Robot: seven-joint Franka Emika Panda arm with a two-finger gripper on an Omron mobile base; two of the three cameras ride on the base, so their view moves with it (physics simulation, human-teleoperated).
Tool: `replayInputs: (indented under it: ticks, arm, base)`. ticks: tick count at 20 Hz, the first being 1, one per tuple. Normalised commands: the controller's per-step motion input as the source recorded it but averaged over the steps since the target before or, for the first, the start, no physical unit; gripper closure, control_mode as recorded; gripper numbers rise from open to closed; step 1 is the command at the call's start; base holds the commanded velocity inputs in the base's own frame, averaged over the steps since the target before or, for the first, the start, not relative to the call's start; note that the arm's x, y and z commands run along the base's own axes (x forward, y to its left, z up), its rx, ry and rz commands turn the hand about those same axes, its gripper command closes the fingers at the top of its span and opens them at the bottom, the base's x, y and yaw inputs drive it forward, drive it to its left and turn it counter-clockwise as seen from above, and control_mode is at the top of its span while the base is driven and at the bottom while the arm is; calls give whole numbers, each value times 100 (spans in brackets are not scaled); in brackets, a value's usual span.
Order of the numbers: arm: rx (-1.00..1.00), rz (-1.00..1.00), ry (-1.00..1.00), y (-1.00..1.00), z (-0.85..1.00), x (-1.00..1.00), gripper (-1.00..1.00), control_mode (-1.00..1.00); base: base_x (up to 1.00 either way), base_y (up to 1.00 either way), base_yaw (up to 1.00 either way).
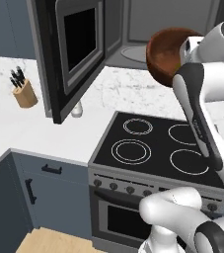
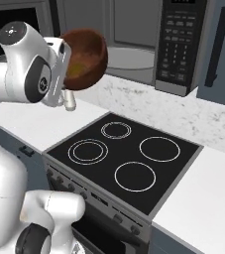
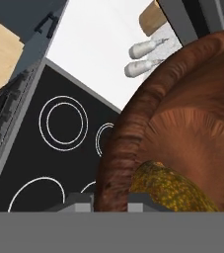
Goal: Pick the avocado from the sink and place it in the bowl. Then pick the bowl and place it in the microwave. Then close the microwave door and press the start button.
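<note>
My gripper is shut on the rim of the reddish-brown bowl, one fingertip outside the wall and one inside. The bowl hangs tilted in the air above the back of the stove, just in front of the open microwave. Inside the bowl lies the avocado, a brownish-yellow lump low against the wall, also seen as the avocado. The microwave door stands swung wide to the left. The keypad panel is on the microwave's right side. The sink is out of view.
A black four-burner cooktop with oven knobs lies below the bowl. A wooden knife block and a pale shaker stand on the white counter left of the stove, under the open door. White counter continues to the right.
</note>
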Motion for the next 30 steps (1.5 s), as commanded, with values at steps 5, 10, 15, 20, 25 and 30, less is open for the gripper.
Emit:
replayInputs:
  ticks: [5,10,15,20,25,30]
  arm:
    - [0,0,0,-22,28,72,100,-100]
    - [0,-1,0,-17,24,76,100,-100]
    - [0,0,0,-23,8,65,100,-100]
    - [0,0,0,-25,0,53,100,-100]
    - [0,0,0,-16,-2,70,100,-100]
    - [0,0,0,-3,-24,61,100,-100]
  base:
    - [0,0,0]
    - [0,0,0]
    - [0,0,0]
    - [0,0,0]
    - [0,0,0]
    - [0,0,0]
